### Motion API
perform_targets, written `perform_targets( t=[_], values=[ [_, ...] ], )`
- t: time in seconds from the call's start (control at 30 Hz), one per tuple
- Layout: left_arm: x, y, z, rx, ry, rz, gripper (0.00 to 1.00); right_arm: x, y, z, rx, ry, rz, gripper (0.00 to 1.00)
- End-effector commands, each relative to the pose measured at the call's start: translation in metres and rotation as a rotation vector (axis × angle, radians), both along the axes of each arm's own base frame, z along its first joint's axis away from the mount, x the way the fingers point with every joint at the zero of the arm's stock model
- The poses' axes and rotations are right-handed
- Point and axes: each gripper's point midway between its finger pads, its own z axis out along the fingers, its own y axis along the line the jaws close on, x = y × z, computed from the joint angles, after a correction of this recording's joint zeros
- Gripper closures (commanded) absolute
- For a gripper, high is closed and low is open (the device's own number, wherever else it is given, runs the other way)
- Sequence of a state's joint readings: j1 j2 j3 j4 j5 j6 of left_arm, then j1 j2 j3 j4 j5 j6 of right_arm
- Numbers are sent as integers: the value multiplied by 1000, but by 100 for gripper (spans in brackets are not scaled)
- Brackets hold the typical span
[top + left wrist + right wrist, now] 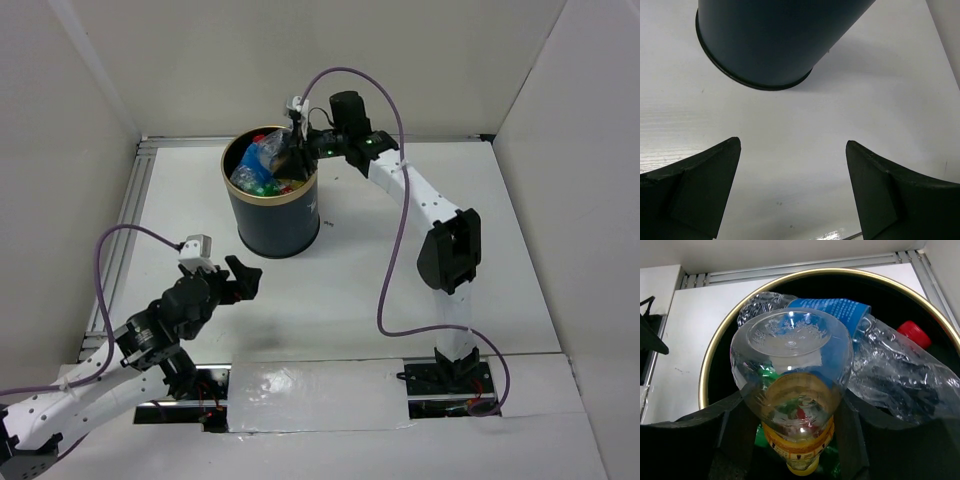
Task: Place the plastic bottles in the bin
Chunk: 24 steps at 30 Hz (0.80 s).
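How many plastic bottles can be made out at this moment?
4 at least. A yellow-labelled bottle is in the right hand over the bin; inside lie a blue-labelled bottle, a crumpled clear bottle and a green bottle underneath. More may be hidden.

We view the table (350,290) from above; both wrist cameras look closely at the bin (272,215), shared by all.

Plain off-white wall panels (450,50) box in a glossy white tabletop (350,300); grooved silver metal rails (125,220) edge its left and back, perhaps aluminium.
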<state>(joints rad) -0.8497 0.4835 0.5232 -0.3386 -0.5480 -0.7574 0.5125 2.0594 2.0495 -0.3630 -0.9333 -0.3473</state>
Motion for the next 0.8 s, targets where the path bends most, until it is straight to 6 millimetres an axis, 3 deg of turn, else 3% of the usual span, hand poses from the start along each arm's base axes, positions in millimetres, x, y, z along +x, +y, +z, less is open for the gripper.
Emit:
perform_targets(
  t=[0.0, 0.07, 0.1, 0.13, 0.2, 0.27, 0.4, 0.43, 0.47, 0.5, 0.53, 0.57, 0.6, 0.63, 0.67, 0.7, 0.73, 0.77],
  values=[
    [2, 0, 6, -31, -13, 22, 2, -5, -8, 45, 58, -61, 3, 75],
    [3, 0, 4, -24, -7, 22, 2, -4, -16, 29, 21, 8, -12, 33],
    [3, -1, 1, -8, -2, 19, 2, -8, -18, 33, 16, 6, -10, 0],
    [4, -4, 1, -8, 1, 11, 0, -9, -27, 52, 28, -12, -33, 0],
    [5, -7, 1, 4, -6, -4, 0, -8, -41, 69, 42, -16, -71, 0],
    [8, -12, 7, -1, -22, -17, 0, -10, -60, 104, 70, -42, -135, 0],
    [16, -24, 13, 6, -46, -46, 0, -5, -97, 125, 29, -41, -348, 0],
    [18, -26, 17, 20, -62, -53, 0, 14, -118, 105, -25, -16, -496, 0],
    [19, -30, 21, 11, -66, -65, 0, 18, -131, 95, -54, 4, -592, 0],
    [22, -33, 16, 33, -59, -69, 0, 13, -150, 106, -55, -23, -689, 0],
    [23, -37, 18, 31, -67, -85, 0, 21, -176, 67, -150, 19, -844, 0],
    [25, -40, 20, 28, -70, -85, 0, 22, -193, 60, -166, 22, -926, 0],
    [25, -42, 17, 33, -61, -95, 0, 11, -214, 73, -139, -5, -1001, 0],
    [27, -44, 14, 48, -59, -99, 0, 7, -231, 65, -157, -7, -1058, 0],
    [28, -48, 18, 40, -63, -108, 0, 0, -249, 28, -216, 47, -1102, 0],
    [29, -49, 18, 38, -64, -108, 0, -14, -264, 40, -171, 22, -1148, 0],
    [30, -49, 18, 49, -68, -112, 0, -21, -276, 35, -163, 30, -1184, 0],
    [33, -48, 17, 64, -67, -105, 0, -29, -298, 1, -199, 83, -1226, 0]
  ],
)
